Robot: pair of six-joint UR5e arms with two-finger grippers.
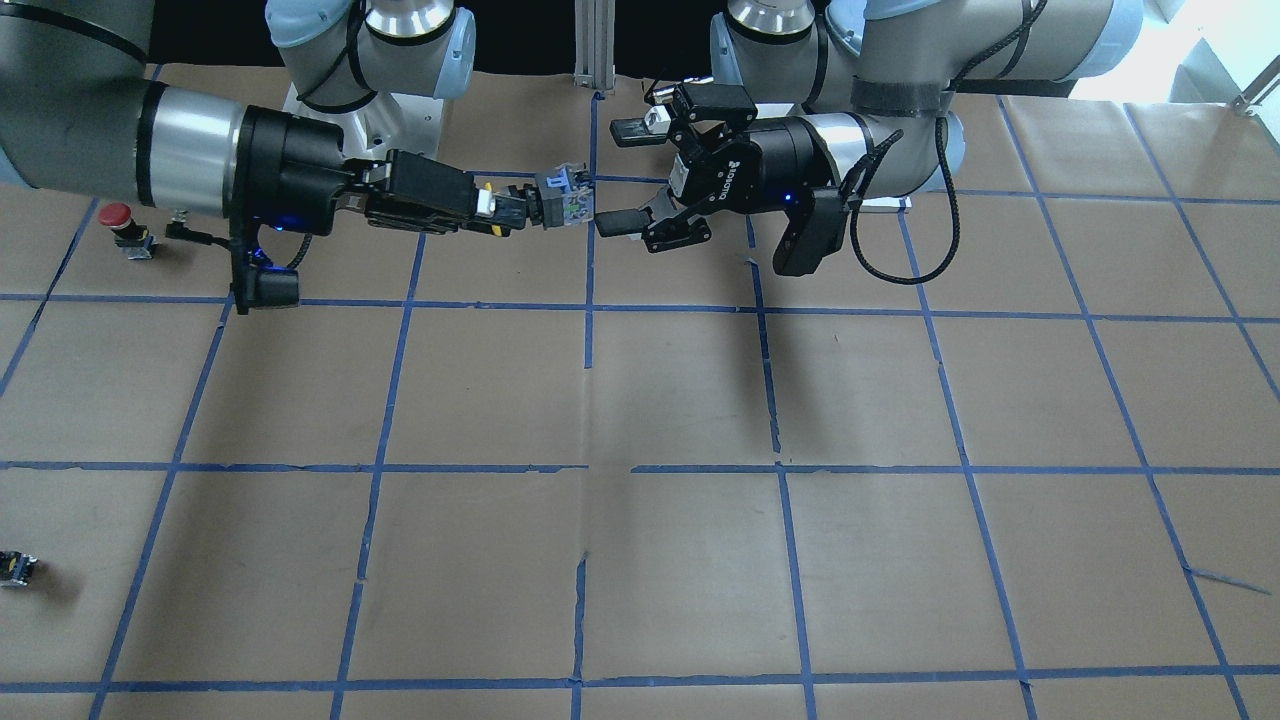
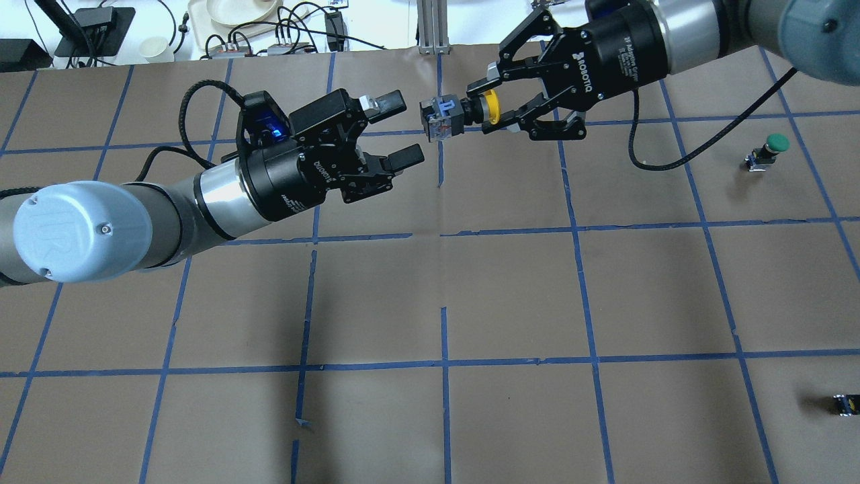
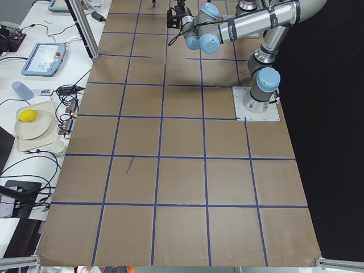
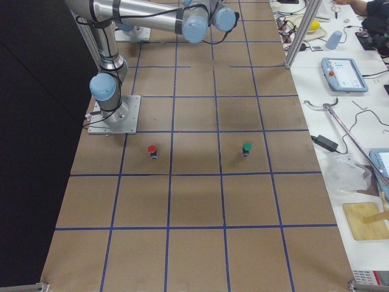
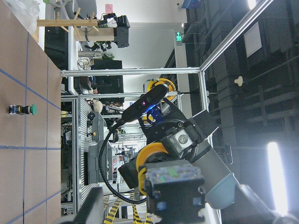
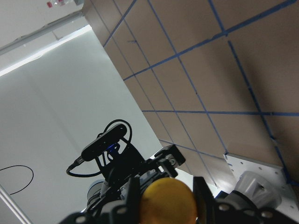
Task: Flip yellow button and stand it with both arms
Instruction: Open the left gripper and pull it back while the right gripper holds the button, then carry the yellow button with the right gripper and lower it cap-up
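Note:
The yellow button [image 2: 492, 107] is held in the air, lying sideways, over the far middle of the table. My right gripper [image 2: 480, 107] is shut on it at the yellow cap. The button's black and grey body [image 1: 565, 200] points toward my left gripper [image 2: 400, 129]. The left gripper is open, its fingertips [image 1: 620, 222] just short of the body's end and not touching it. The left wrist view shows the body [image 5: 173, 191] between the open fingers, with the cap behind. The right wrist view shows the cap [image 6: 168, 200] between its fingers.
A red-capped button [image 1: 118, 220] stands on the table under the right arm. A green-capped button [image 2: 772, 144] stands at the right. The tiny dark part with a yellow spot [image 2: 845, 403] at the top view's right edge is the red-capped button's body. Brown paper with blue tape lines covers the table [image 2: 443, 282].

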